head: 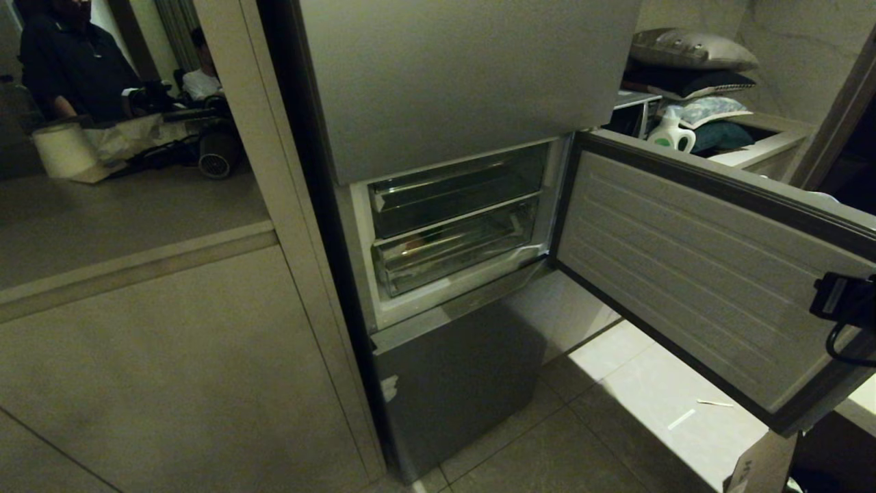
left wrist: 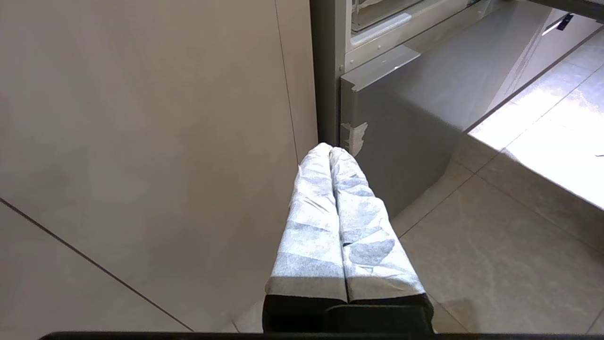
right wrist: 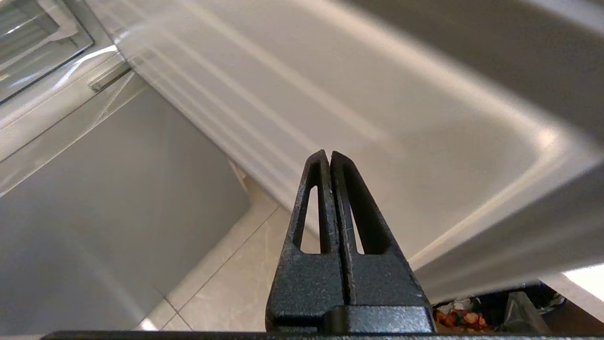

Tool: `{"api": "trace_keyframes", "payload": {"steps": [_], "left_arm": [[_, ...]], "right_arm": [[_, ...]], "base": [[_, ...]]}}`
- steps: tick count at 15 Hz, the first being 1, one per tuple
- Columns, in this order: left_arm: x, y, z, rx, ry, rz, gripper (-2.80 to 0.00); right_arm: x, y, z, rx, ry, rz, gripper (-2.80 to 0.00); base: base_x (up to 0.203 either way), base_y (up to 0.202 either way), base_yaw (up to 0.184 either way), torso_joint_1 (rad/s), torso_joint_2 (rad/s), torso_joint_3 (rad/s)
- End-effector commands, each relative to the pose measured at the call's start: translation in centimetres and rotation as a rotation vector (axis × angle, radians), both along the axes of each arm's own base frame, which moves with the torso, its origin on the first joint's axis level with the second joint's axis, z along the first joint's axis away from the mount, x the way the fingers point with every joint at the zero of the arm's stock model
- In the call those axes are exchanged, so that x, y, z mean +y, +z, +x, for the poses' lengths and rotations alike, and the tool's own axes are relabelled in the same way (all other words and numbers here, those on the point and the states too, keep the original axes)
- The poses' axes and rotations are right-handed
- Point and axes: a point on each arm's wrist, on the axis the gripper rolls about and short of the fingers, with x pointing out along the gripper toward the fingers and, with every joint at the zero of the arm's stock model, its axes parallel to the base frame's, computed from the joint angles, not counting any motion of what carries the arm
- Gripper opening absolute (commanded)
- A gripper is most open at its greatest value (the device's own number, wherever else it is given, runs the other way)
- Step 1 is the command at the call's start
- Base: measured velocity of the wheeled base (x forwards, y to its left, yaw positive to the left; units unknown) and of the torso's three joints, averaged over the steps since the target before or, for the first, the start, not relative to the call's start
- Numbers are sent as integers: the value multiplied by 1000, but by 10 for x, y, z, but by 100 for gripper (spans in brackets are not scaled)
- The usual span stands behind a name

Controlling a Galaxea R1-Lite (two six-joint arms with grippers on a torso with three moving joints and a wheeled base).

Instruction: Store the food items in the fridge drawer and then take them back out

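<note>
- Fridge drawer [head: 455, 257] in the middle of the head view, pushed in, see-through, sitting under another clear bin [head: 455, 195].
- Something small, brownish and green, at the upper left of that drawer, behind the clear front; too dim to tell what it is.
- Open fridge door [head: 691, 274] swung out across the right half of the head view, white ribbed inside facing the camera.
- Right gripper [right wrist: 329, 158] in the middle of the right wrist view, black fingers pressed tight together, holding nothing.
- In that same view, tips pointing at the white inside of the open door, with pale floor tiles [right wrist: 222, 288] below.
- Black bit of the right arm [head: 845, 301] peeking in at the right edge of the head view, beside the open door.
- Left gripper [left wrist: 330, 152] in the middle of the left wrist view, fingers wrapped in white cloth, squeezed together, empty.
- Beyond those tips, the grey lower fridge door [left wrist: 415, 123], with a torn white patch [left wrist: 355, 137] on its near corner.
- Plain beige wall panel [head: 171, 370] filling the lower left of the head view.
- Pillows [head: 691, 61] and a white jug [head: 671, 133] at the upper right of the head view.
- Two people at the upper left of the head view, behind a white roll [head: 63, 149].
</note>
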Motion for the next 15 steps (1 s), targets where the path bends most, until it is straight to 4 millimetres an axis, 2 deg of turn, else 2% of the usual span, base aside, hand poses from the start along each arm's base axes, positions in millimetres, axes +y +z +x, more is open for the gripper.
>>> {"api": "trace_keyframes", "payload": {"steps": [1, 6, 8, 10, 12, 15], "left_arm": [[0, 0, 0, -1, 0, 1, -280], [0, 0, 0, 0, 0, 1, -280], [0, 0, 0, 1, 0, 1, -280], [0, 0, 0, 1, 0, 1, -280], [0, 0, 0, 0, 1, 1, -280], [0, 0, 0, 0, 0, 1, -280]], "right_arm": [[3, 5, -12, -19, -1, -8, -280], [14, 17, -42, -39, 8, -55, -280], [27, 20, -67, -80, 41, -66, -280], [55, 10, -102, -108, 157, -70, -280], [76, -4, -146, -165, 276, -91, -280], [86, -32, -213, -280, 366, -154, -280]], "base": [[0, 0, 0, 0, 0, 0], [0, 0, 0, 0, 0, 0], [0, 0, 0, 0, 0, 0], [0, 0, 0, 0, 0, 0], [0, 0, 0, 0, 0, 0], [0, 0, 0, 0, 0, 0]]}}
